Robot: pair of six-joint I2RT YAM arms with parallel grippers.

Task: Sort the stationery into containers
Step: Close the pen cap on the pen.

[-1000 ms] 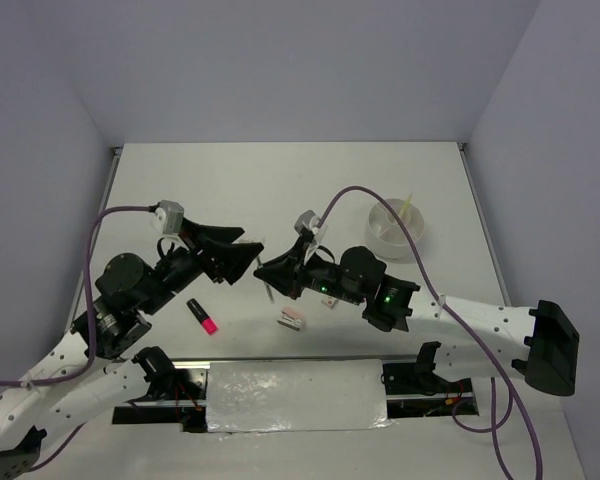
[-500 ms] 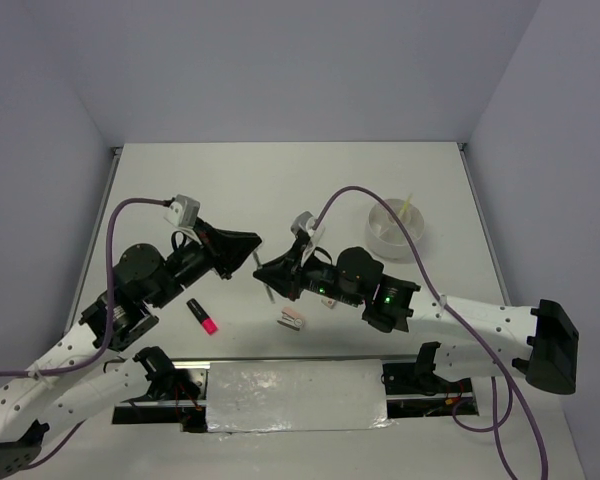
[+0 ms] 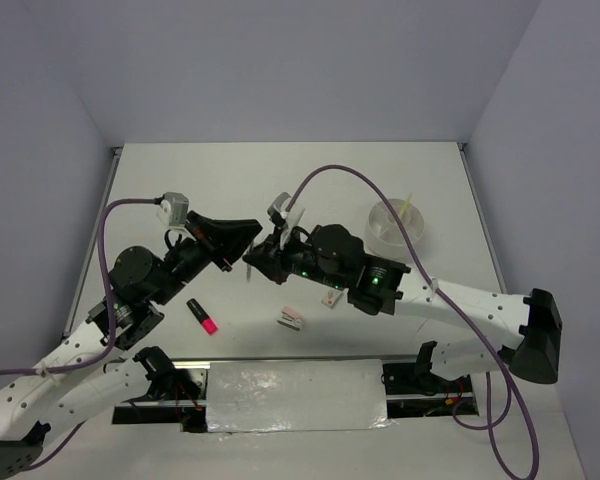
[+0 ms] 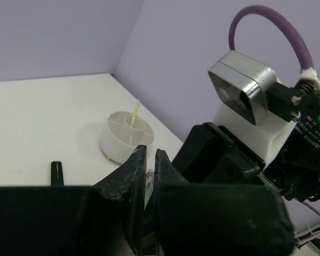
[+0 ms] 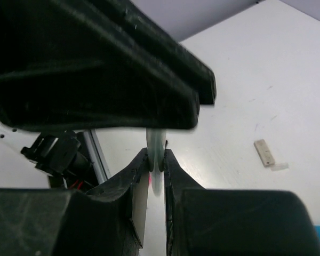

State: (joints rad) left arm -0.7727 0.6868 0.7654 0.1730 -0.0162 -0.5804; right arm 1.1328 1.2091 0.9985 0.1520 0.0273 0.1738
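Risen left of the tub [image 3: 395, 228], my left end effector [image 4: 149, 176] and right end effector [image 5: 156, 165] both pinch the pale pen [image 5: 157, 144]; a mistimed release could drop it.

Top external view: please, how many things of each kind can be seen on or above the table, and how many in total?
Round white tub: 1
Pens: 2 (yellow pen standing in the tub, pale pen held above the table)
Pink-ended black highlighter: 1
Small whitish pieces: 2 ()
Total: 6
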